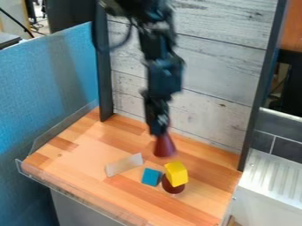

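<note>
Cone [165, 148] | gripped by claw [160, 133] | blue block [151, 177] at 7 o'clock | yellow block [175, 174] at 5 o'clock, atop brown piece [173, 188]

Arm [163, 75] motion-blurred, upper part cut by top edge, base OOV. Gripper [159, 131] blurred too, can't make out grip detail. Red cone [165, 146]: soft outline, tip hidden at gripper, contact w/ table [82, 154] unclear. Dark red pc [173, 187]: top hidden by yellow block [176, 174], full shape n/a. Table front cut at btm edge. Blue partition [47, 84] cut at L edge, ribbed white unit [274, 176] at R. Bkgd stuff [40, 20] top L too small to ID.
</note>
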Controlling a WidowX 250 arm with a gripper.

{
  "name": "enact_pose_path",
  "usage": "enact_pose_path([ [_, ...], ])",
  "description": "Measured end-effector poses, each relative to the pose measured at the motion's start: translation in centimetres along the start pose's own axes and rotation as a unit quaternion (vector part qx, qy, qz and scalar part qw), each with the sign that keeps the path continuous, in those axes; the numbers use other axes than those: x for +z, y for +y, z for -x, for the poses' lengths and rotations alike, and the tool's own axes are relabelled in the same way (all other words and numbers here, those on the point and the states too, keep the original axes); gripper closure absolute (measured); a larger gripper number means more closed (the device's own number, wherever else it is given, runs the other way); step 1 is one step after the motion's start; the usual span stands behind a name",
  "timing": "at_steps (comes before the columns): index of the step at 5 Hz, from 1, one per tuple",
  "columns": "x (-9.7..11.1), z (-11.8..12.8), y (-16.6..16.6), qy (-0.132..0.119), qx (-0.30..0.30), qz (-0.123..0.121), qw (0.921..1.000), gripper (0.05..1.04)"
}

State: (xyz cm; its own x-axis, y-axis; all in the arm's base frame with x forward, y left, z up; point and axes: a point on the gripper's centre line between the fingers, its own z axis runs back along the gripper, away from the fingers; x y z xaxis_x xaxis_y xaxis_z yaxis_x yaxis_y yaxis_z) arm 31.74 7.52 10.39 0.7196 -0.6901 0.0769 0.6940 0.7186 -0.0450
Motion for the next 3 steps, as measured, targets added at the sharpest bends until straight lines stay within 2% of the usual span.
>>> enact_pose_path([
  [1,3.6,1.3,3.0,-0.031,0.099,-0.013,0.9945,0.503],
  [2,3.0,3.4,6.4,-0.034,0.181,-0.014,0.9827,0.503],
  [3,1.8,4.1,8.9,-0.034,0.226,-0.023,0.9732,0.503],
])
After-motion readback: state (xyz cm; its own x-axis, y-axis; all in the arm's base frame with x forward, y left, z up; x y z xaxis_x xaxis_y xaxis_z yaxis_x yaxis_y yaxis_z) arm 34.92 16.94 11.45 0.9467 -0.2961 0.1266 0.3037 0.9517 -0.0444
